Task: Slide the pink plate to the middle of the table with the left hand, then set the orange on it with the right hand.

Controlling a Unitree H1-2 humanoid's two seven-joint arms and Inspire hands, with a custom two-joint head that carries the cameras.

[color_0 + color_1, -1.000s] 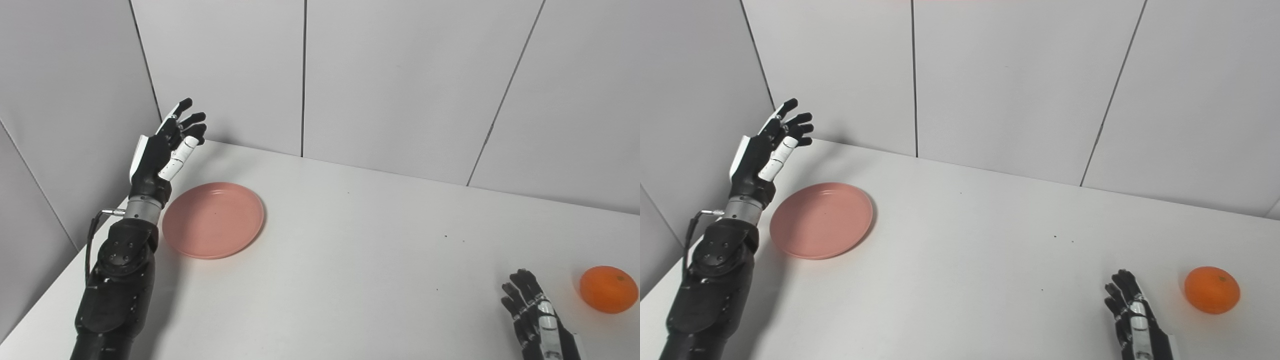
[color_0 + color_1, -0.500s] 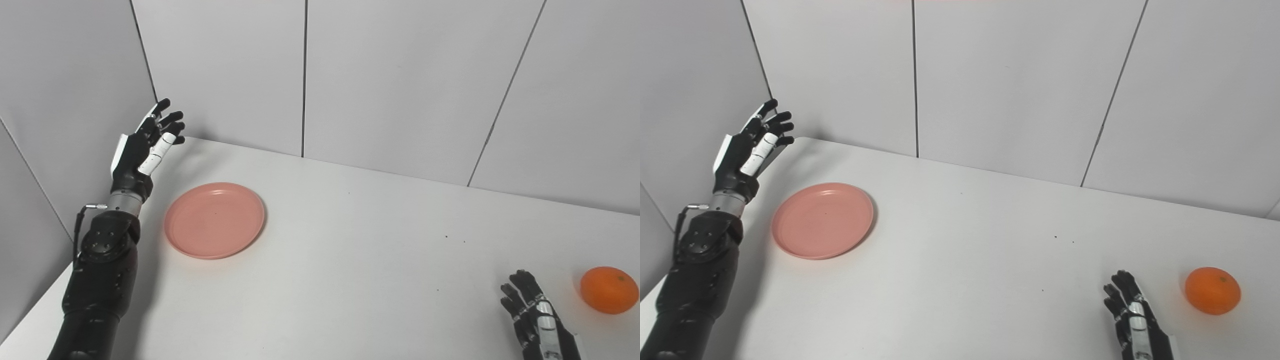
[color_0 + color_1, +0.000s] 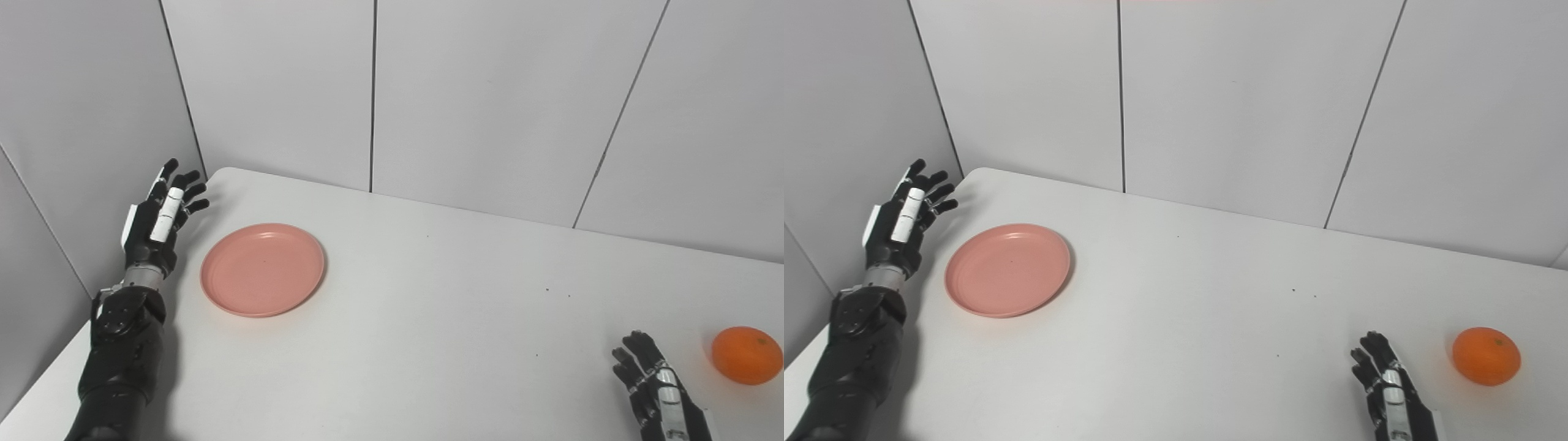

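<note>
A round pink plate [image 3: 262, 269] lies flat on the white table [image 3: 429, 318], toward its left side. My left hand [image 3: 158, 214] hovers open just left of the plate, near the table's left edge, fingers spread and apart from the rim. A small orange [image 3: 746, 355] rests near the table's right front. At the bottom right, my right hand [image 3: 655, 389] is open on or just above the table, a short way left of the orange and holding nothing.
Grey panelled walls [image 3: 490, 98] close the table at the back and on the left [image 3: 73, 122]. The table's left edge runs just beside my left forearm [image 3: 119, 349]. Bare tabletop stretches between the plate and the orange.
My left hand has dropped from high near the back-left corner and moved left and nearer, now level with the plate's left side. Plate, orange and right hand have stayed put.
</note>
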